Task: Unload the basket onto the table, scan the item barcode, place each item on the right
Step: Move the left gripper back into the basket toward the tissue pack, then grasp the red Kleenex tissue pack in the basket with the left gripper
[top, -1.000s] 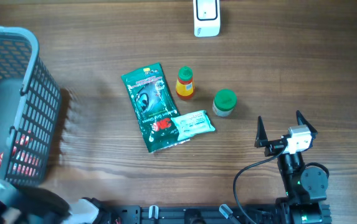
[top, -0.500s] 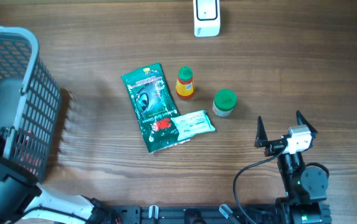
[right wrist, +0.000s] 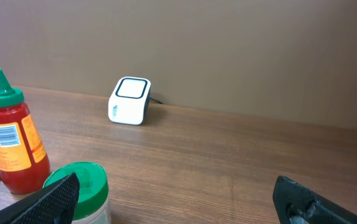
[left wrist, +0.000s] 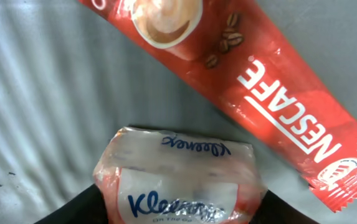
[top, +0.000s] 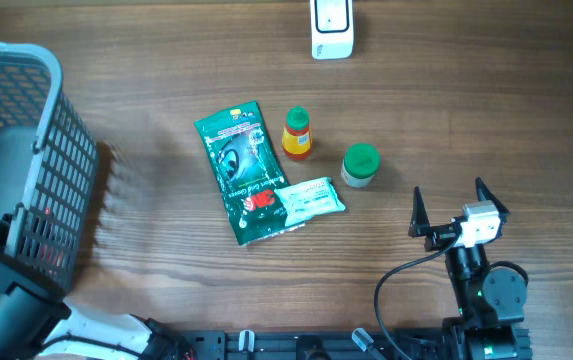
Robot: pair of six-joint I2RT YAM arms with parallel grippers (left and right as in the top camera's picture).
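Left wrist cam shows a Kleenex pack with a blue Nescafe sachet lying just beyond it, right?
Not quite. The Nescafe sachet is red, not blue, as the left wrist view shows. It does lie just beyond the Kleenex pack.

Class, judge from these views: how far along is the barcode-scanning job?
Done: no scan is evident. In hand: the left end effector straddles the Kleenex pack in the basket, beside a Nescafe sachet; grip unconfirmed. Left: lift it and show its barcode to the white scanner. The right end effector sits open.
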